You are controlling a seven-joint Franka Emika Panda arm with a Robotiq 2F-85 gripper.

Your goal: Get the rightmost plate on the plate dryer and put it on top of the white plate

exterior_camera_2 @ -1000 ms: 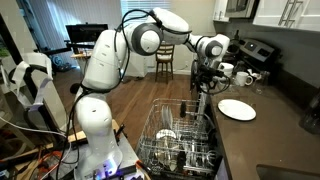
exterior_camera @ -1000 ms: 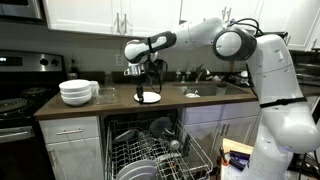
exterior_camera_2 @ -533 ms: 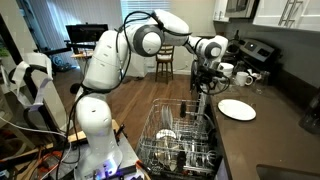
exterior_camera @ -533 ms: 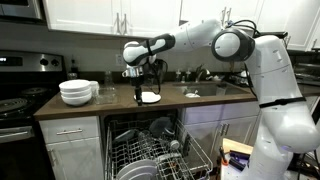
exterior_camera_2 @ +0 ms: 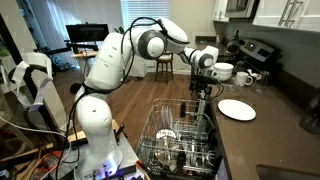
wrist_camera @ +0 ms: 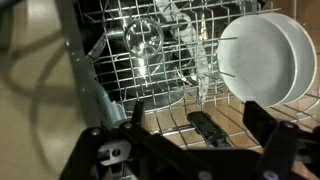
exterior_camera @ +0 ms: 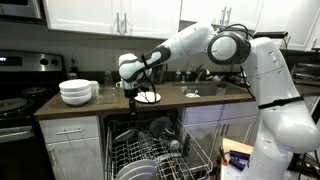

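Observation:
The plate dryer is the pulled-out grey wire rack (exterior_camera: 165, 150) of an open dishwasher below the counter, seen in both exterior views (exterior_camera_2: 180, 140) and filling the wrist view (wrist_camera: 130, 60). Two white plates (wrist_camera: 265, 55) stand upright in its tines at the upper right of the wrist view, and plates (exterior_camera: 135, 170) also show at the rack's front. The small flat white plate (exterior_camera: 148, 97) lies on the brown counter (exterior_camera_2: 236, 109). My gripper (exterior_camera: 131, 88) hangs above the rack beside the counter edge (exterior_camera_2: 200, 88). Its jaws (wrist_camera: 200, 125) are open and empty.
A stack of deep white bowls (exterior_camera: 77, 92) sits on the counter near a stove (exterior_camera: 20, 100). Glasses (wrist_camera: 145, 40) and a dark utensil (wrist_camera: 210, 128) lie in the rack. Mugs (exterior_camera_2: 245, 76) stand at the counter's far end.
My gripper has moved down and a little sideways over the open rack. It stays open and empty.

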